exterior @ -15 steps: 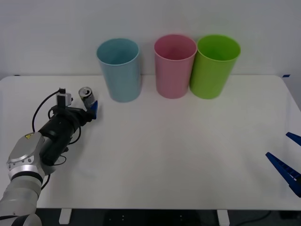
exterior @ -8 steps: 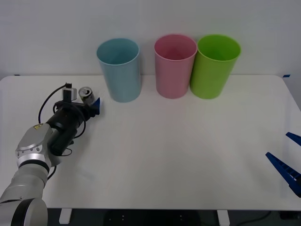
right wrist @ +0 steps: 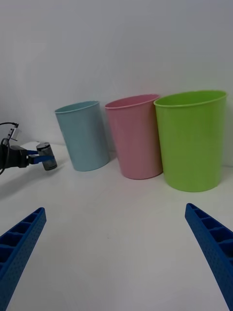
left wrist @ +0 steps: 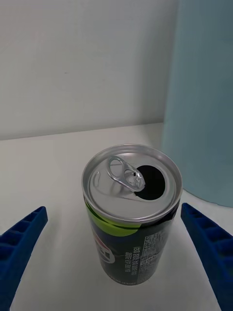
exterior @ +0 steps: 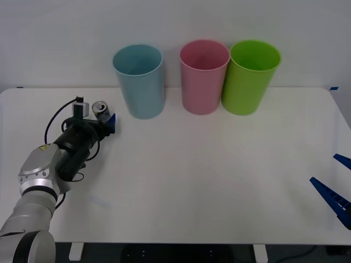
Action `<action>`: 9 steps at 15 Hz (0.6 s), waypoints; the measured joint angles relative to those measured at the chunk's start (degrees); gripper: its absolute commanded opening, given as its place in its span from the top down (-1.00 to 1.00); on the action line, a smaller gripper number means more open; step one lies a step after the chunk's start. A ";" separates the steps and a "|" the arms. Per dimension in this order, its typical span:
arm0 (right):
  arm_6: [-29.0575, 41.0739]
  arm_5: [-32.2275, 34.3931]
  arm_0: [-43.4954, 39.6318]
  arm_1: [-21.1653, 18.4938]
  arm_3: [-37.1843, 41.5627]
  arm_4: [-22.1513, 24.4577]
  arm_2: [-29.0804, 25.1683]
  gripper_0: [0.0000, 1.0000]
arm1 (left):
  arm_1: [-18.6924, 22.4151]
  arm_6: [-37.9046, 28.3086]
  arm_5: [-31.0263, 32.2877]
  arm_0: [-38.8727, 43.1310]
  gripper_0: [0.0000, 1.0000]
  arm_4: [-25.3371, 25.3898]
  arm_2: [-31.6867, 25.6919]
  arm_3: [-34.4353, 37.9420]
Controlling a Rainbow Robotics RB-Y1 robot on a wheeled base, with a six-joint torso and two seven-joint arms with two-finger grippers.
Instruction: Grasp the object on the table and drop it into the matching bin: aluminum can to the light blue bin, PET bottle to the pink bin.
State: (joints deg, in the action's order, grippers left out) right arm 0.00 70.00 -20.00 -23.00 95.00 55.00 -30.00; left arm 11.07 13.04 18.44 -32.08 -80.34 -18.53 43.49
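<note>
The can (exterior: pixel 101 110) stands upright on the white table (exterior: pixel 208 175), at its far left part, near the light blue bin (exterior: pixel 139 81) but not touching it. Its silver top has a pull tab and an open hole, and the side is dark with a green band. In the left wrist view the can (left wrist: pixel 131 214) is between the two blue fingers (left wrist: pixel 206 243) of the left tool (exterior: pixel 107 123); the fingers are spread wide, one on each side, and they do not touch the can. The blue bin (left wrist: pixel 206 97) rises just behind the can there.

Three bins stand in a row at the far edge of the table: the light blue one, then the pink bin (exterior: pixel 204 76), then a lime green bin (exterior: pixel 250 76). The pink and green bins are very close together.

The right tool (exterior: pixel 334 196) waits at the near right edge of the table, well apart from the can. Its fingers (right wrist: pixel 213 248) are also wide apart and hold nothing.
</note>
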 measured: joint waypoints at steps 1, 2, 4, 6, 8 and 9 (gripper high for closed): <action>0.00 0.00 0.00 0.00 0.00 0.00 0.00 -1.00 | 0.00 0.08 0.00 0.00 1.00 0.00 0.12 0.00; 0.00 0.00 0.00 0.00 0.00 0.00 0.00 -1.00 | 0.00 0.20 0.00 0.00 1.00 0.00 0.22 0.00; 0.00 0.00 0.00 0.00 0.00 0.00 0.00 -1.00 | 0.04 0.32 0.00 0.00 1.00 0.00 0.43 0.00; 0.00 0.00 0.00 0.00 0.00 0.00 0.00 -1.00 | 0.05 0.32 0.00 0.00 1.00 0.13 0.66 0.00; 0.00 0.00 0.00 0.00 0.00 0.00 0.00 -1.00 | 0.05 0.32 0.00 0.00 1.00 0.18 0.83 0.02; 0.00 0.00 0.00 0.00 0.00 0.00 0.00 -1.00 | 0.01 0.32 0.00 0.00 1.00 0.23 1.00 0.04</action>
State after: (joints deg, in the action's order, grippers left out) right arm 0.00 70.00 -20.00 -23.00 95.00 55.00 -30.00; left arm 11.08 13.36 18.44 -32.08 -80.11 -17.53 43.54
